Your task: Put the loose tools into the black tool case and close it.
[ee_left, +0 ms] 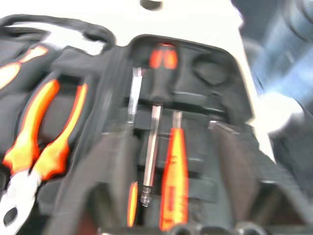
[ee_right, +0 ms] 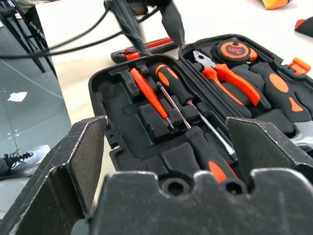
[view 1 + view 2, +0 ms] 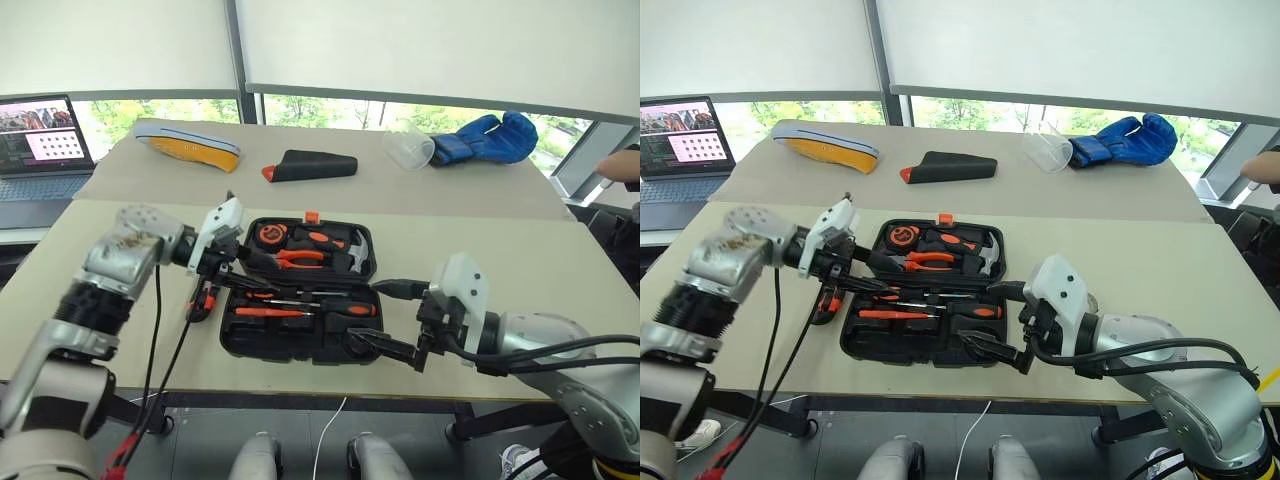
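The black tool case (image 3: 300, 345) lies open on the table, its orange latch (image 3: 311, 215) at the far edge. Screwdrivers with orange-and-black handles (image 2: 149, 93) sit in the near half's slots. The far half holds pliers (image 3: 300, 257), a tape measure (image 3: 270, 235) and a hammer. An orange-black utility knife (image 3: 205, 298) lies loose on the table, by the case's left side. My left gripper (image 3: 238, 268) hovers over the case's left edge, fingers apart and empty. Open and empty too, my right gripper (image 3: 385, 318) is at the case's front right corner.
Behind the case lie a black pouch with an orange tip (image 3: 312, 166), a yellow-and-grey object (image 3: 190, 146), a clear plastic cup (image 3: 408, 146) and blue boxing gloves (image 3: 490, 138). A laptop (image 3: 40, 140) stands far left. A person's hand (image 3: 620, 165) shows at the right edge.
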`<state>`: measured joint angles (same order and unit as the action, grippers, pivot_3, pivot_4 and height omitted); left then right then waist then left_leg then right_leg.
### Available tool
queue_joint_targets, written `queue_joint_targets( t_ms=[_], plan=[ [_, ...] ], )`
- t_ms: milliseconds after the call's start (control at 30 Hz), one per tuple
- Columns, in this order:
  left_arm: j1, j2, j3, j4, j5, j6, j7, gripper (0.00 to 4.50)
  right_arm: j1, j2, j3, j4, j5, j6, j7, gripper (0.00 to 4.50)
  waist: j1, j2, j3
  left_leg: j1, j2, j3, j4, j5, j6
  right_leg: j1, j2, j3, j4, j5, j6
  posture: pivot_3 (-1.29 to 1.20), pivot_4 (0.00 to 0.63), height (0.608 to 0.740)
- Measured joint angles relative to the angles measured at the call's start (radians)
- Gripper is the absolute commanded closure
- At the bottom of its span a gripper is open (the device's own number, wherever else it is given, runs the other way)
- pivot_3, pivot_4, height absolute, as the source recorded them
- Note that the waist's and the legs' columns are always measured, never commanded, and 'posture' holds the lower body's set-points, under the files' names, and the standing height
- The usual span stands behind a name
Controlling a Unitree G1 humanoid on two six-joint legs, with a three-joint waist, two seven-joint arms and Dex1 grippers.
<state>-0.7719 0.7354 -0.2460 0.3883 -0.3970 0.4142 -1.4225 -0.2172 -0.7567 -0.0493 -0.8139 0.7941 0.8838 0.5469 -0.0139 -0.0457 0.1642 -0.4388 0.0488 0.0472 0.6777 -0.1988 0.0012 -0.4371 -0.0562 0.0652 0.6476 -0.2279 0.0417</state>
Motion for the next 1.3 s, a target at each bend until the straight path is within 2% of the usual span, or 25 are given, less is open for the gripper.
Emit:
queue_joint_targets(
  t_ms=[100, 433, 733, 1300],
  plan=[
    [0.042, -0.049, 0.049, 0.003, -0.007, 0.03, 0.048, 4.44, 0.0, -0.007, 0.006, 0.004, -0.016, -0.003, 0.012, 0.0, 0.002, 0.0, 0.0, 0.0, 0.0, 0.0, 0.0, 0.0, 0.0, 0.0, 0.0, 0.0, 0.0, 0.0, 0.0, 0.0, 0.15, 0.734],
    [0.204, -0.084, 0.064, -0.134, 0.028, 0.019, 0.097, 4.44, 0.004, -0.016, 0.04, 0.023, -0.08, -0.023, 0.048, 0.0, 0.0, 0.0, 0.0, 0.0, 0.0, 0.0, 0.0, 0.0, 0.0, 0.0, 0.0, 0.0, 0.0, 0.003, -0.004, 0.0, 0.15, 0.734],
    [0.234, -0.096, 0.074, -0.136, 0.08, -0.089, 0.1, 4.44, -0.005, -0.016, 0.041, 0.051, -0.105, -0.029, 0.074, 0.0, 0.0, 0.002, -0.001, 0.001, 0.0, 0.0, 0.0, 0.0, 0.0, 0.001, 0.0, 0.0, 0.0, 0.003, -0.004, 0.0, 0.15, 0.734],
    [0.223, -0.046, 0.081, -0.142, 0.093, -0.062, 0.055, 4.44, -0.029, -0.009, 0.058, 0.063, -0.113, -0.029, 0.086, 0.0, -0.002, 0.002, -0.002, 0.004, 0.0, 0.001, -0.001, 0.0, 0.0, 0.002, 0.0, 0.001, 0.0, 0.002, -0.003, 0.0, 0.15, 0.734]
  ],
)
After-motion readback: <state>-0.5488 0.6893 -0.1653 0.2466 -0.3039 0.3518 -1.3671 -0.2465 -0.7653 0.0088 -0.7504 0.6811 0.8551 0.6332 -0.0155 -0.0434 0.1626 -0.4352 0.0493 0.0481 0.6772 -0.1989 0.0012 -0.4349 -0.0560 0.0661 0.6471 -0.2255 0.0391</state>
